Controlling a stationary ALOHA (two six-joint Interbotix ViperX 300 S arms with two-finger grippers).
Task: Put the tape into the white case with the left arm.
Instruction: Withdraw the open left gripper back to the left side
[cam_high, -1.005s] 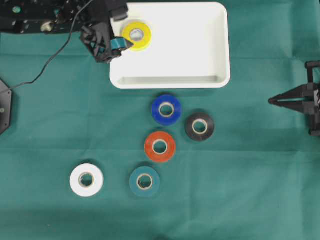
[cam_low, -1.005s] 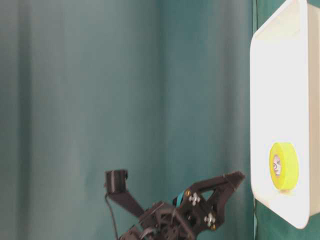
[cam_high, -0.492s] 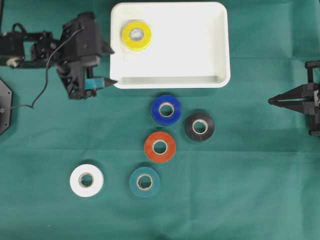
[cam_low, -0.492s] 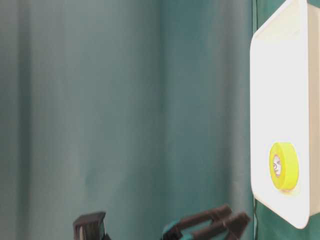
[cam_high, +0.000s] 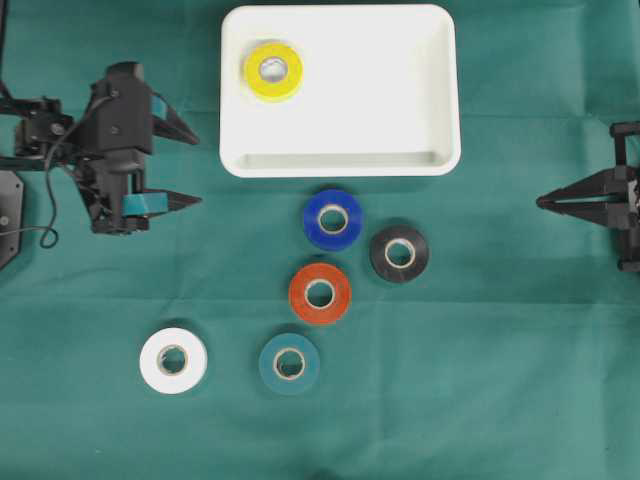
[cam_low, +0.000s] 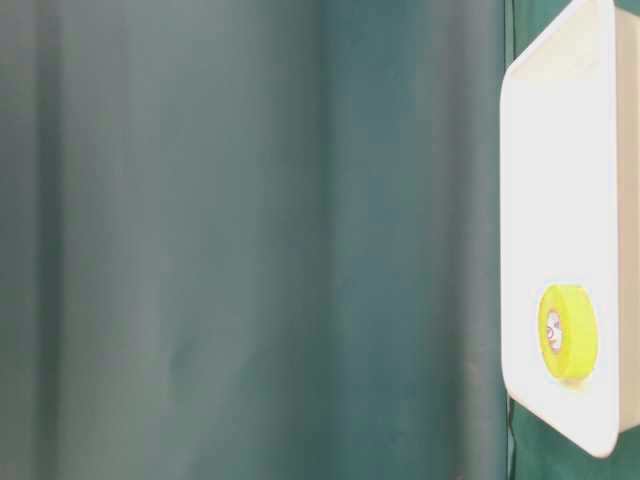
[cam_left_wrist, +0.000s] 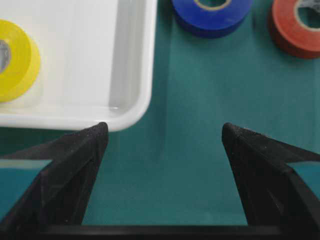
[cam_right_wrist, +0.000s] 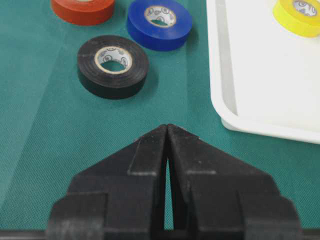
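From my remote station: the left gripper (cam_high: 185, 165) hangs over the green cloth (cam_high: 480, 380) just beside the white case's (cam_high: 440, 90) left edge, its teal-banded fingers spread wide with nothing between them. A yellow tape roll (cam_high: 273, 71) already lies flat inside the case, near its upper left corner — one delivery done, by my reading. Five rolls wait outside: the blue roll (cam_high: 333, 219) just below the case's rim, the black roll (cam_high: 400, 253) beside it, the orange roll (cam_high: 320, 293) below, then the teal roll (cam_high: 290, 363) and, well apart at lower left, the white roll (cam_high: 173, 360). I judge the step in hand to be the empty arm's retreat from the case. The next move calls for me to carry the open fingers on back to the left, to rest, taking no roll. The right gripper (cam_high: 545, 201) sits parked at the far right, fingers pressed together, holding nothing.
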